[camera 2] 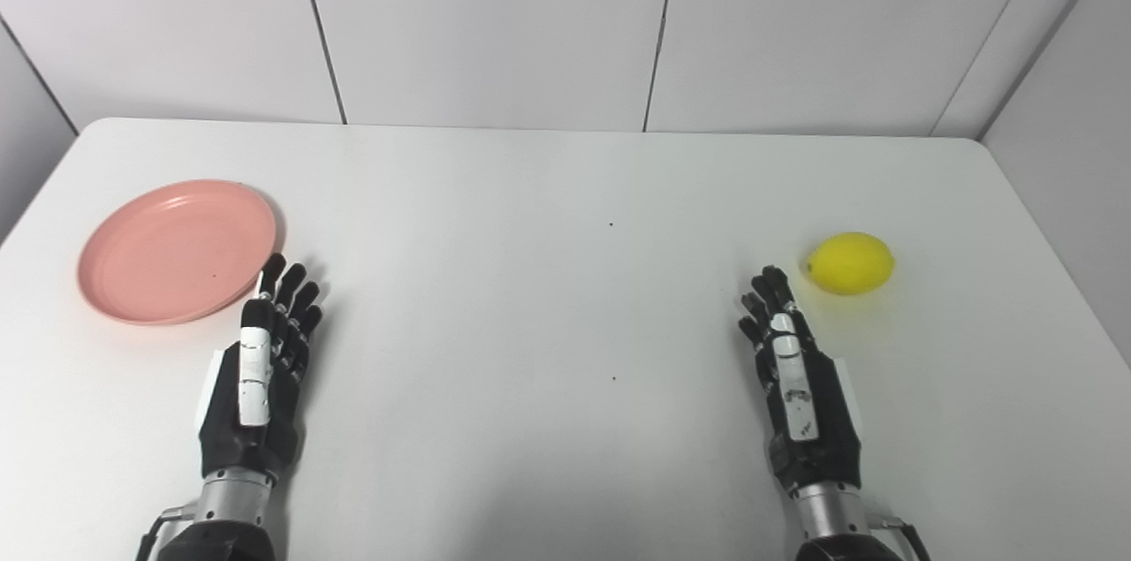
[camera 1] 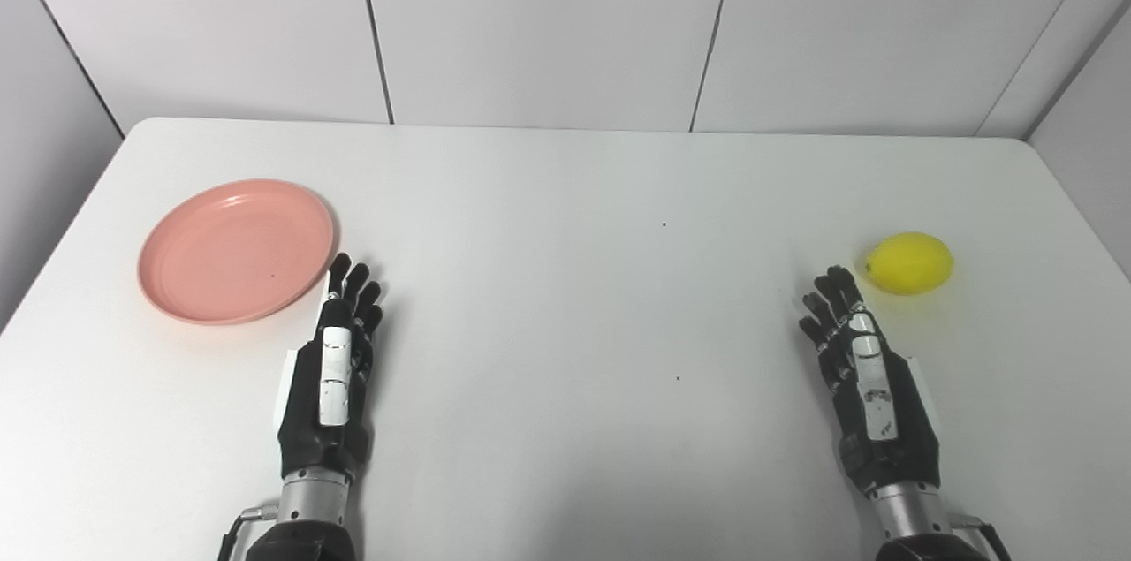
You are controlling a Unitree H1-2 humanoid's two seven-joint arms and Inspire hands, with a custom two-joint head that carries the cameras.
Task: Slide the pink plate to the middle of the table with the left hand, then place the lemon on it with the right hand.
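We note the pink plate (camera 1: 237, 250) lying flat at the table's (camera 1: 565, 190) far left, nothing on it. The lemon (camera 1: 909, 262) sits at the far right, well apart from the plate. Our left hand (camera 1: 331, 375) lies just beside the plate's near right rim, fingers (camera 1: 355, 287) stretched out and apart, holding nothing. Our right hand (camera 1: 870, 384) rests near the lemon, fingers likewise spread and empty, tips just short of the fruit.
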